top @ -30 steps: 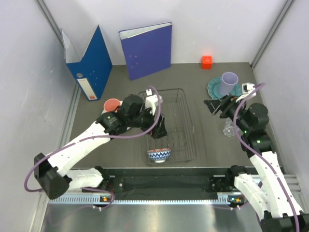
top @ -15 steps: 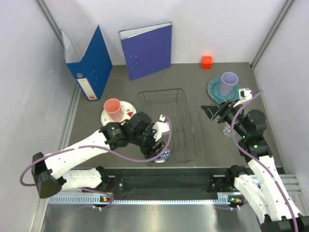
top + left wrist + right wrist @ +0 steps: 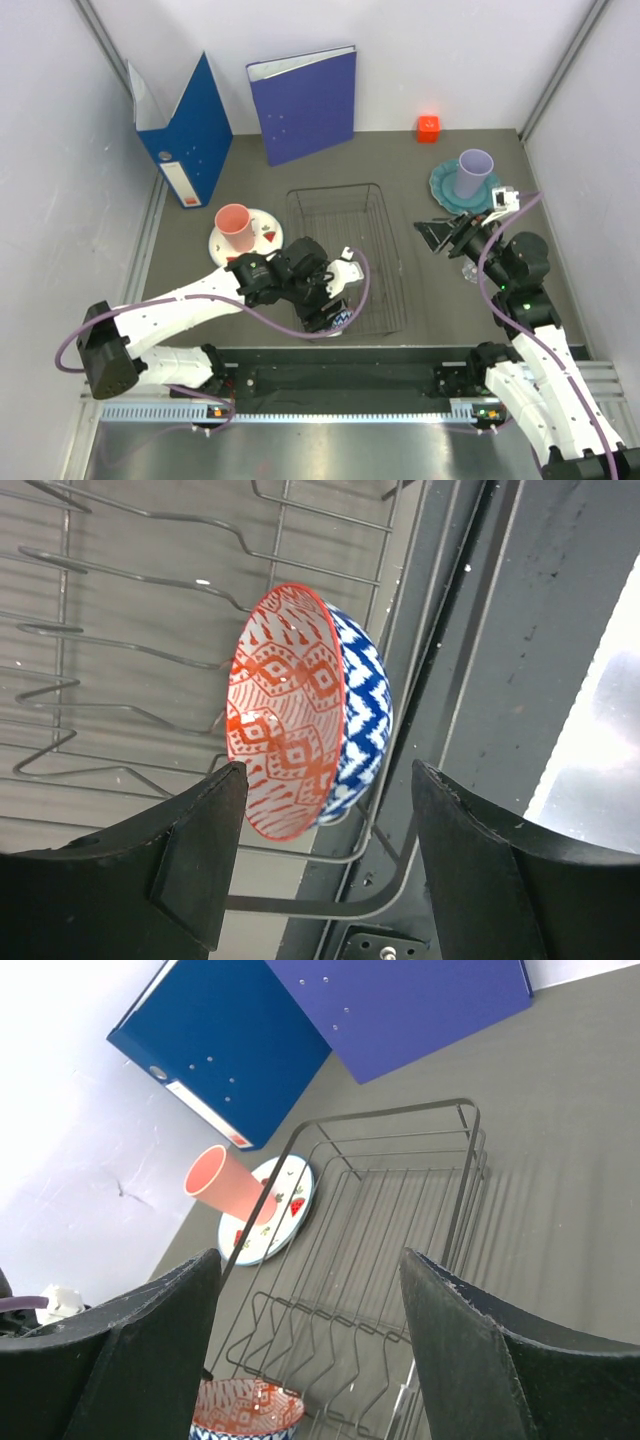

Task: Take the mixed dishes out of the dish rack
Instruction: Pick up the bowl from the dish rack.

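The black wire dish rack [image 3: 375, 215] stands mid-table. The blue-white bowl [image 3: 344, 319] sits at its near end, mostly hidden under my left gripper [image 3: 323, 306]. In the left wrist view the bowl [image 3: 300, 715], red-patterned inside, lies just ahead of my open left gripper [image 3: 328, 772], between the fingertips' line. The pink cup [image 3: 233, 224] stands on the white plate [image 3: 265, 240] left of the rack. The lavender cup [image 3: 474, 172] stands on the teal plate [image 3: 440, 185] at the right. The glass tumbler [image 3: 467, 270] is beside my open, empty right gripper [image 3: 440, 232].
Two blue binders [image 3: 185, 130] [image 3: 303, 103] stand at the back. A small red cube [image 3: 428, 128] sits at the back right. The right wrist view shows the rack [image 3: 400, 1220], bowl [image 3: 245, 1410], pink cup [image 3: 225, 1185] and plate [image 3: 285, 1205]. A metal rail runs along the near edge.
My left gripper has moved from the middle of the rack toward its near end and come down over the bowl. My right gripper has drifted slightly left.
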{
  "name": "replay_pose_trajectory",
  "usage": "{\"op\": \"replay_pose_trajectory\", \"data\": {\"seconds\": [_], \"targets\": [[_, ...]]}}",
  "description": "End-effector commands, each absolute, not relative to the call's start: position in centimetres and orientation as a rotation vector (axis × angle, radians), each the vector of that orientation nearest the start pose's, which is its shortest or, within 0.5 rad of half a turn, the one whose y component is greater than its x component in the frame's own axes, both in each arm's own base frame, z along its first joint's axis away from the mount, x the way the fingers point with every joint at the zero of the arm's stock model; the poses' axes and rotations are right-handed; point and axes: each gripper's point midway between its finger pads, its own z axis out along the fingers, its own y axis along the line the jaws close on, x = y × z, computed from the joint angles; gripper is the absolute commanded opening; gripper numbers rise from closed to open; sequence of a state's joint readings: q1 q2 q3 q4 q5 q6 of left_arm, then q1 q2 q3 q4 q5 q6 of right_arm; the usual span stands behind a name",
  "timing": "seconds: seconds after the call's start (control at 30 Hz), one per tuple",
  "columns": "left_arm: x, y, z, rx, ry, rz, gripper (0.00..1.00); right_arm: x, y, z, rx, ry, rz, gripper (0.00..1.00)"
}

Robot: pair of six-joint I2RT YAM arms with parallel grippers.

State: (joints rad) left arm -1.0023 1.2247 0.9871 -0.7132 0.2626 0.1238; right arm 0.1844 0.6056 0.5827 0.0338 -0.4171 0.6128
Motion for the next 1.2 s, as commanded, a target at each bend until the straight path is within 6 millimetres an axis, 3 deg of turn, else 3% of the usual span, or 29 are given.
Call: {"op": "replay_pose_trajectory", "data": {"seconds": [0.0,0.27,0.43,0.6,0.73,0.77,0.83,0.87,1.17], "targets": [[13.4,-28.0,14.3,1.488,2.077,-0.656,0.72,24.7,14.7,29.9,-0.034,1.585,0.967,0.72],[13.4,-28.7,13.0,1.513,2.079,-0.681,0.65,24.8,14.8,29.1,-0.031,1.603,0.972,0.72],[13.5,-29.0,12.7,1.521,2.079,-0.687,0.44,24.7,15.0,29.3,-0.039,1.602,0.979,0.72],[13.5,-29.2,13.0,1.517,2.080,-0.698,0.39,24.8,15.0,29.2,-0.044,1.608,0.975,0.72],[13.3,-29.1,13.2,1.528,2.080,-0.707,0.27,24.9,15.0,29.1,-0.041,1.615,0.973,0.71],[13.2,-29.1,13.2,1.532,2.079,-0.712,0.19,24.9,15.0,29.1,-0.043,1.613,0.974,0.71],[13.0,-29.2,13.3,1.536,2.076,-0.726,0.11,25.0,15.0,28.9,-0.037,1.619,0.973,0.71],[12.9,-29.1,13.1,1.541,2.080,-0.727,0.00,25.0,15.0,28.9,-0.037,1.619,0.973,0.71],[12.9,-29.3,14.0,1.539,2.066,-0.741,0.00,25.1,15.0,28.8,-0.032,1.624,0.974,0.71]]}}
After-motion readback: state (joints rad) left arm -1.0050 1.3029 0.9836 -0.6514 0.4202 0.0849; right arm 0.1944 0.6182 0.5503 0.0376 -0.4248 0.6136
